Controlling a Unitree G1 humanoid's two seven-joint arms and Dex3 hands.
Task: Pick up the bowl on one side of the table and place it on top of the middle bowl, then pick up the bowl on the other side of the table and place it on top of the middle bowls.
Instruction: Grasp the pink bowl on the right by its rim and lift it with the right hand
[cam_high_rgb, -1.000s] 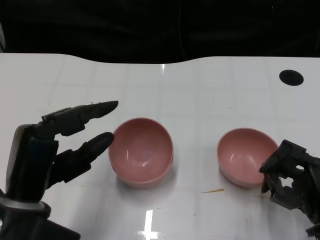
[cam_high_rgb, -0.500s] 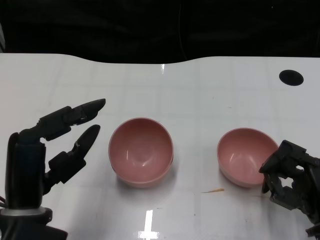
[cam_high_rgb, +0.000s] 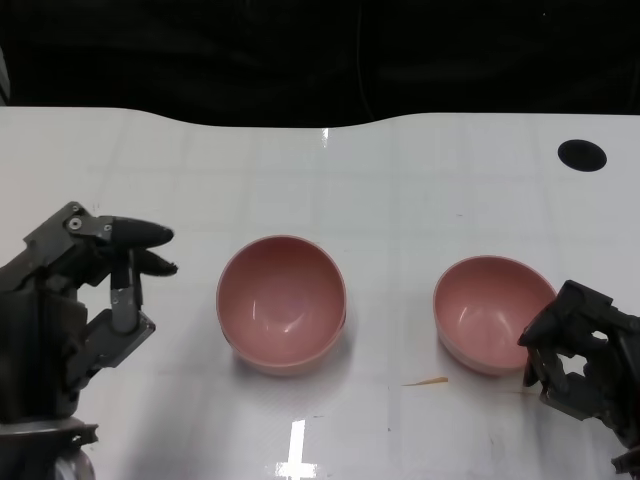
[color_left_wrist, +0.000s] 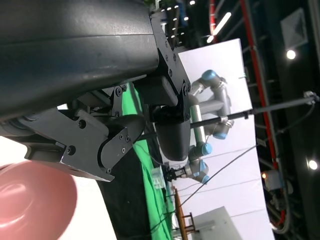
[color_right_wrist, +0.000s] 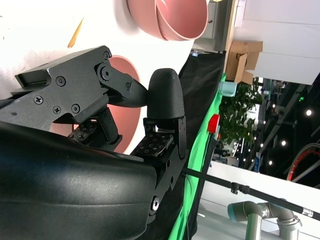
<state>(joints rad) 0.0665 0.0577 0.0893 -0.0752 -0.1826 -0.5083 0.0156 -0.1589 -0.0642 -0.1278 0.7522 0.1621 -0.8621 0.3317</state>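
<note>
A pink bowl (cam_high_rgb: 283, 303) stands in the middle of the white table (cam_high_rgb: 400, 200); a second rim shows along its right side, so it looks like two bowls nested. The right wrist view shows this nested pair (color_right_wrist: 175, 17) too. Another pink bowl (cam_high_rgb: 493, 313) sits to the right. My left hand (cam_high_rgb: 80, 300) hovers left of the middle bowl, well apart from it, fingers bent and holding nothing. My right hand (cam_high_rgb: 585, 360) stays at the right bowl's near right rim with its fingers half curled and nothing in them. Part of a pink bowl (color_left_wrist: 30, 200) shows in the left wrist view.
A black round hole (cam_high_rgb: 582, 155) marks the table at the far right. A thin orange sliver (cam_high_rgb: 425, 381) lies on the table in front of the right bowl. The table's far edge meets a black backdrop.
My left hand has drawn back to the left, away from the middle bowl, and its fingers have bent inward. The right hand and both bowls have stayed put.
</note>
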